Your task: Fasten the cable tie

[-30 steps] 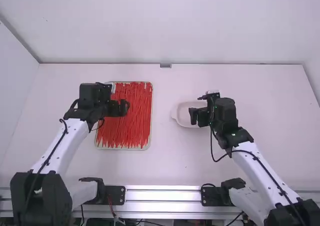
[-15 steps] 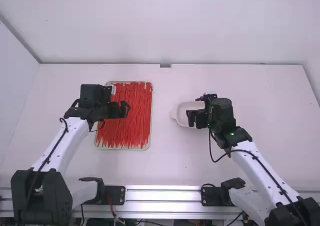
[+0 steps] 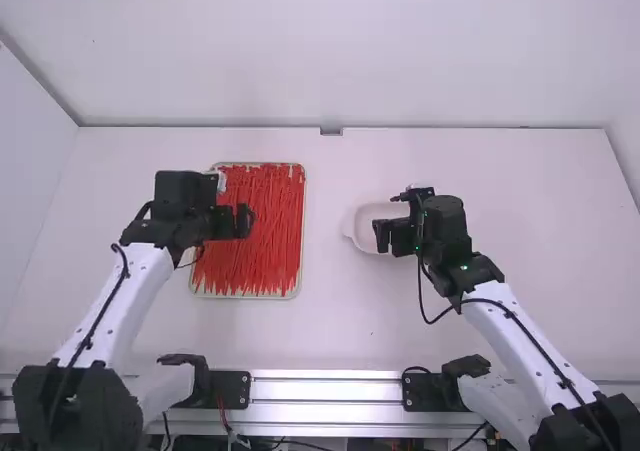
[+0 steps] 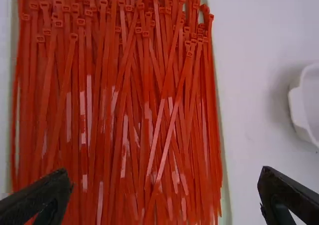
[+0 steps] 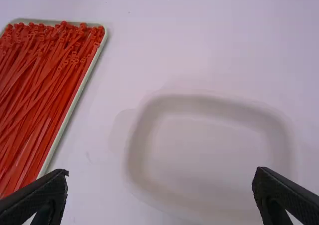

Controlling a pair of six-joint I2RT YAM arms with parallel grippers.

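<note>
Heap of red cable ties (image 3: 255, 229) in a tray (image 3: 302, 221), long axes running away from the arm bases, heads at the far end. Directly under and between the left gripper (image 4: 159, 200) fingers, spread wide. Right gripper (image 5: 159, 197) fingers likewise wide apart, over a white dish (image 5: 209, 150), ties off to one side. Since 1 s ago: left gripper drawn slightly back, right gripper almost still.

Orange-red cable ties (image 4: 124, 110), pale green tray (image 5: 76, 100), white bowl (image 5: 209, 150).

Left pincer (image 3: 238, 220) spread wide, right pincer (image 3: 384, 233) likewise (both arms extended forward).
</note>
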